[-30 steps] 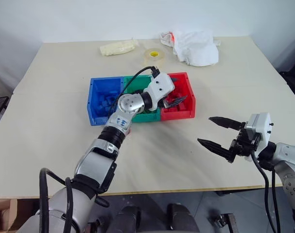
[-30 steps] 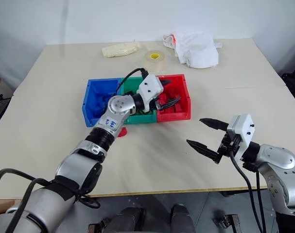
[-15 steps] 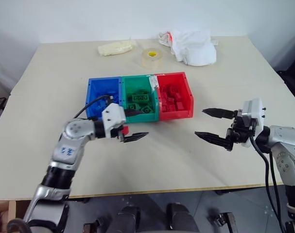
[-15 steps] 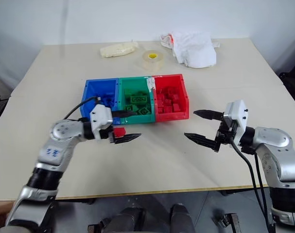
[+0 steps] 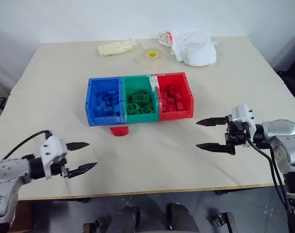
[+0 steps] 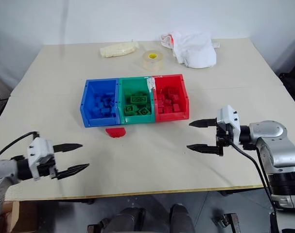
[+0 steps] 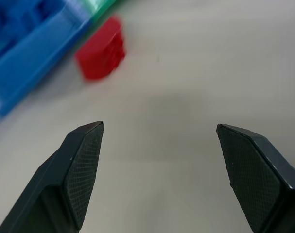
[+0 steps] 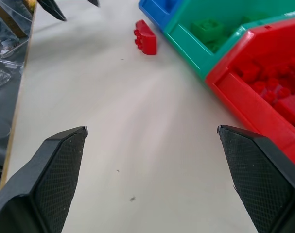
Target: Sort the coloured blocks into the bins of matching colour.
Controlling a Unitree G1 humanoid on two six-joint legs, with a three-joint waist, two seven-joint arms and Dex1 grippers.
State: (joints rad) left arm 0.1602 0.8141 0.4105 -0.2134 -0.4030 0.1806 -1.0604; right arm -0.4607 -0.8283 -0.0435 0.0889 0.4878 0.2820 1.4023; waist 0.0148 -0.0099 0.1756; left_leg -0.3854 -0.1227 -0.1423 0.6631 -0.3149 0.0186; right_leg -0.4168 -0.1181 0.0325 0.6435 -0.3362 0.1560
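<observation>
Three joined bins stand mid-table: blue (image 5: pixel 90 104), green (image 5: pixel 140 82) and red (image 5: pixel 188 94), each holding blocks of its own colour. One red half-round block (image 5: pixel 120 131) lies on the table just in front of the blue and green bins; the left wrist view shows the block (image 7: pixel 101 53) ahead of the fingers. My left gripper (image 5: pixel 91 154) hovers open and empty near the table's front left edge, well short of that block. My right gripper (image 5: pixel 197 134) is open and empty to the right of the red bin, pointing left.
A clear tape roll (image 5: pixel 152 57), a crumpled white cloth (image 5: pixel 193 46) and a pale bag (image 5: pixel 117 47) lie at the back of the table. The front table edge (image 5: pixel 152 190) runs just below both grippers.
My left gripper has withdrawn from over the red bin, passed the red block and swung back to the front left, staying open. The right gripper turned a little away from the bins.
</observation>
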